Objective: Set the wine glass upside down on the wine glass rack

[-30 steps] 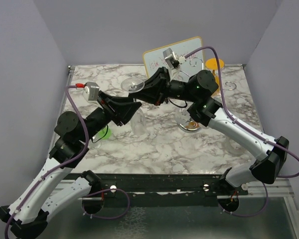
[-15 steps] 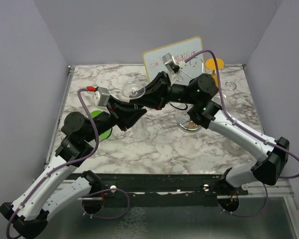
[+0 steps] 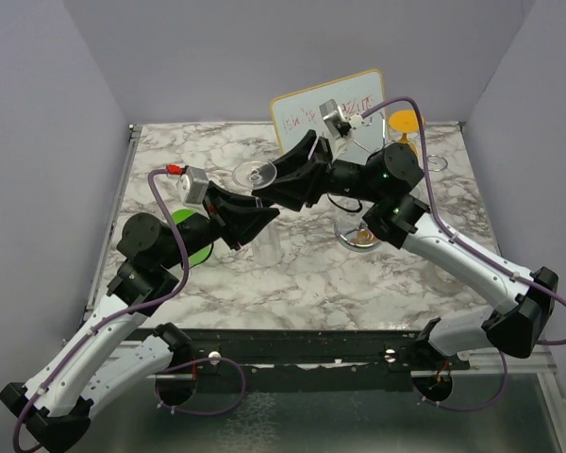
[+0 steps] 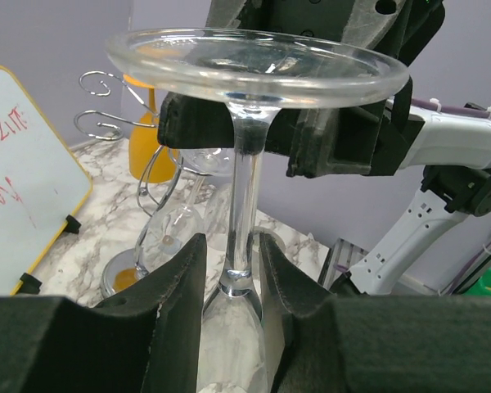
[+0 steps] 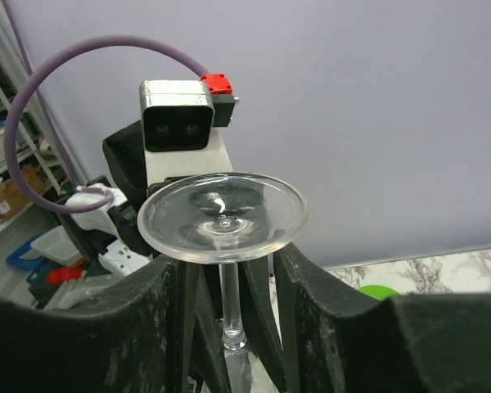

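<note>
Above veined marble table [image 3: 311, 274], clear wine glass [image 3: 256, 174] hangs foot-up; left gripper [image 4: 233, 270], angled toward 3 o'clock, pinches its thin stem; right gripper [image 5: 227, 278], reaching toward 9 o'clock, gapes around it; looped wire wine glass rack [image 3: 360, 239] at its 3 o'clock.

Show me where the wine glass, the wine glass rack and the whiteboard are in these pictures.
wine glass [image 4: 244, 180], left wrist view, on its stem.
wine glass rack [image 3: 358, 239], top external view, on its round base.
whiteboard [image 4: 20, 164], left wrist view, on its white face.
</note>
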Robot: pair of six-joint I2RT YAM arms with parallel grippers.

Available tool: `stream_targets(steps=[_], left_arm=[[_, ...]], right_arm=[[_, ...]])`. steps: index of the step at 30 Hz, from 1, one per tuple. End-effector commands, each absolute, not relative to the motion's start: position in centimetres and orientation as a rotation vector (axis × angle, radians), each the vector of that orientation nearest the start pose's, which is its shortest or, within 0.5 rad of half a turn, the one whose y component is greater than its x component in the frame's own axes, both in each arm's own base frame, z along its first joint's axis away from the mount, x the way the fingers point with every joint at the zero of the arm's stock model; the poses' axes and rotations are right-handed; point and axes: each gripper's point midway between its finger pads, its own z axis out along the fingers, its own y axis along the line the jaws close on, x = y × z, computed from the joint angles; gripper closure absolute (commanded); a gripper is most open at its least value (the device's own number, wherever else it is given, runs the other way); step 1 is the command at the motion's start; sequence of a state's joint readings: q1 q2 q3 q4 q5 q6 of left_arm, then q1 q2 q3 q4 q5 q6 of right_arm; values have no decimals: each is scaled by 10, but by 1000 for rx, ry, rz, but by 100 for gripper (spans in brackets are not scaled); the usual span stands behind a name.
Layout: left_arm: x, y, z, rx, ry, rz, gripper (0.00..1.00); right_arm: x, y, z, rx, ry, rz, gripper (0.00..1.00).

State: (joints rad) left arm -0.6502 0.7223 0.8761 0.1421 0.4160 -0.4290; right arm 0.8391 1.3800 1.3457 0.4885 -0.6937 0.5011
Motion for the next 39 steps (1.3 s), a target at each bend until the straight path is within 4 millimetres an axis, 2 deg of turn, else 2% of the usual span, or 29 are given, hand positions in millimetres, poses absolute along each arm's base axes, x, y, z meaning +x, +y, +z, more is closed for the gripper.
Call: stream_targets(steps=[1,7,12,16,22,27,30,34,39], left_arm=[[163,-243,431,561,1217,-1218,100],[173,-236,437,476,1219,-1193,100],[185,-230,444,404,1206,-1147,100],[192,-232,444,409,1211,-1123,100],[203,-249,436,433,1225,-1158,100],[215,-269,430,489,1248,-1184,100],[230,-280,420,510,1271,-1162,100],[233,-302,421,669,1232,-1168,100],[252,-316,421,738,1194,-1106,100]], right_arm=[[182,384,485,-795,1102,1521,52],[186,374,478,-743,1138,1476,41],[189,347,483,-617,1133,1395,32],[187,324,495,-558,1106,1325,31],[177,285,518,-495,1040,1215,31],[168,258,527,-448,1000,1157,30],[163,247,528,-430,984,1144,31],[159,239,528,-432,985,1121,31],[158,227,534,-419,994,1070,31]])
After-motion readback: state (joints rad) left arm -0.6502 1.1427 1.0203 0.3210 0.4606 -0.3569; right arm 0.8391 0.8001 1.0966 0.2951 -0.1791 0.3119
